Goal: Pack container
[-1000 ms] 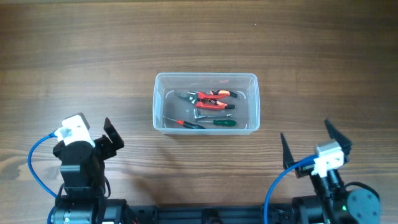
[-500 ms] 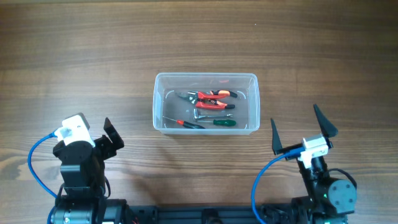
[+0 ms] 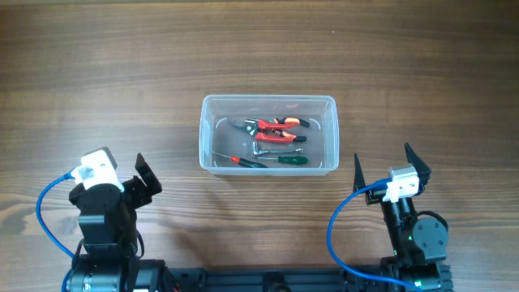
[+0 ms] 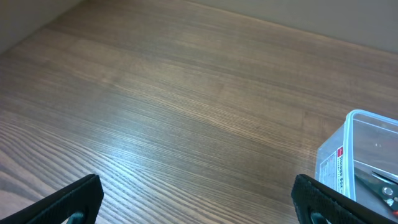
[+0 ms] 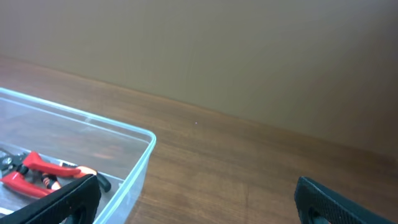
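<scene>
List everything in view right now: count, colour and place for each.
table: one, brown wood grain, under everything
container: one, clear plastic, centre of the table, between the two arms and beyond them
red-handled pliers: at least one, red with dark tips, inside the container, far half
green-handled screwdriver: one, green, inside the container, near side
thin screwdriver: one, red and dark, inside the container, beside the green one
blue cables: two, blue, one looping off each arm
left claw: one, black, open, empty, near-left of the container
right claw: one, black, open, empty, near-right of the container
</scene>
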Controlling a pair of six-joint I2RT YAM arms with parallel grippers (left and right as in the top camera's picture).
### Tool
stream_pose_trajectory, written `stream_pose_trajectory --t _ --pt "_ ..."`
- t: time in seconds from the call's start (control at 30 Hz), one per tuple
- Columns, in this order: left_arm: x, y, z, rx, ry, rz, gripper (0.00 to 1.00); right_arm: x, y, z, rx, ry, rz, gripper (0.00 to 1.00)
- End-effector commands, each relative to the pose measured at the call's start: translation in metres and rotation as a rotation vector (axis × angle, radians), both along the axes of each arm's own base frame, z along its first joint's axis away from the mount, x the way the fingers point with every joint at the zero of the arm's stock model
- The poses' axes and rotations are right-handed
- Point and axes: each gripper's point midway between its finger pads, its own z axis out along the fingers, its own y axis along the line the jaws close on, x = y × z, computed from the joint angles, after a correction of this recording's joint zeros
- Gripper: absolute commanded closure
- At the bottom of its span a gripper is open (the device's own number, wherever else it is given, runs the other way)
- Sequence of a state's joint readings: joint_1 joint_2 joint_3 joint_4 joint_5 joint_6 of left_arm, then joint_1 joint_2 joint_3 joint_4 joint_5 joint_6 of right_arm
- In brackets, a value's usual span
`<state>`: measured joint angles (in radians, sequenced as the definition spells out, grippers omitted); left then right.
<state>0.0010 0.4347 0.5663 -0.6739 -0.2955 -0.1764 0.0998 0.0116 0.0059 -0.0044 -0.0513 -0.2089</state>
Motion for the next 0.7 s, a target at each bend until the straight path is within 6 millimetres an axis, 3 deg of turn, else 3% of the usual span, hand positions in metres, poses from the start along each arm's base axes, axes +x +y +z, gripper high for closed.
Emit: stream_pose_trajectory --t 0.0,0.67 --pt "-0.0004 0.0015 -0.0031 0.018 0.010 0.003 0.00 0.0001 -0.0045 0.0028 -0.011 -0.015 -0.021 0.00" --pt "-0.0004 0.0016 -0.0030 0.018 0.009 0.003 0.00 0.0002 -0.0050 0.0027 -0.081 -0.024 -0.024 0.00"
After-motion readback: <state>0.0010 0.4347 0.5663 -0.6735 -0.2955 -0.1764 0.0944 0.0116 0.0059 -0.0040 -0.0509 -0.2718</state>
